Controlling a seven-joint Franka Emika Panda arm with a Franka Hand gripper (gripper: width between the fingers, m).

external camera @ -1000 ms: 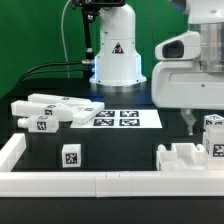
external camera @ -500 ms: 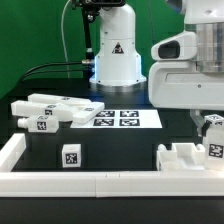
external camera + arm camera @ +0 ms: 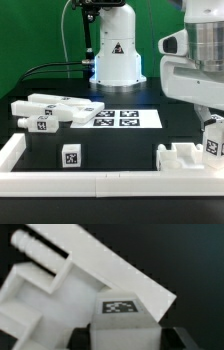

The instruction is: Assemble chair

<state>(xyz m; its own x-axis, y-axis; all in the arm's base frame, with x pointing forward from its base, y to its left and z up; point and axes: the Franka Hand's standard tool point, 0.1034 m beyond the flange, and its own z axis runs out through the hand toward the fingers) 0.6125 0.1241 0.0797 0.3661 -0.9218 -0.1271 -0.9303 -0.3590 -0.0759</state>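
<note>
"Noticing any change over there on the exterior view's right?"

"Yes. A second ago the arm's white housing faced another way, with a dark finger showing beside the block (image 3: 213,145). Now the housing has turned, and that finger still shows beside the block. The block has turned too; the rest has stayed put."

"Can you read anything on the parts?"

"No words at all. The block carries a black-and-white square tag, and so do the loose parts (image 3: 48,108) on the exterior view's left and the small cube (image 3: 70,155) near the front border rail (image 3: 100,182). The marker board (image 3: 116,118) shows four such tags. The robot base (image 3: 117,50) at the back bears a triangular warning sign, too small to make out further."

"And the hand (image 3: 124,335)?"

"Clenched on the block, as far as the wrist view tells. The block sits between the two dark fingers (image 3: 178,338), tag face up toward the camera, with a finger hard against each side."

"Where does that leave it among the other pieces?"

"It stands upright at the far end of the exterior view's right, just beside the notched seat piece (image 3: 180,158) that lies on the black counter (image 3: 120,145). I cannot tell whether the block touches it. From the wrist, the seat piece fills the space right past the block."
</note>
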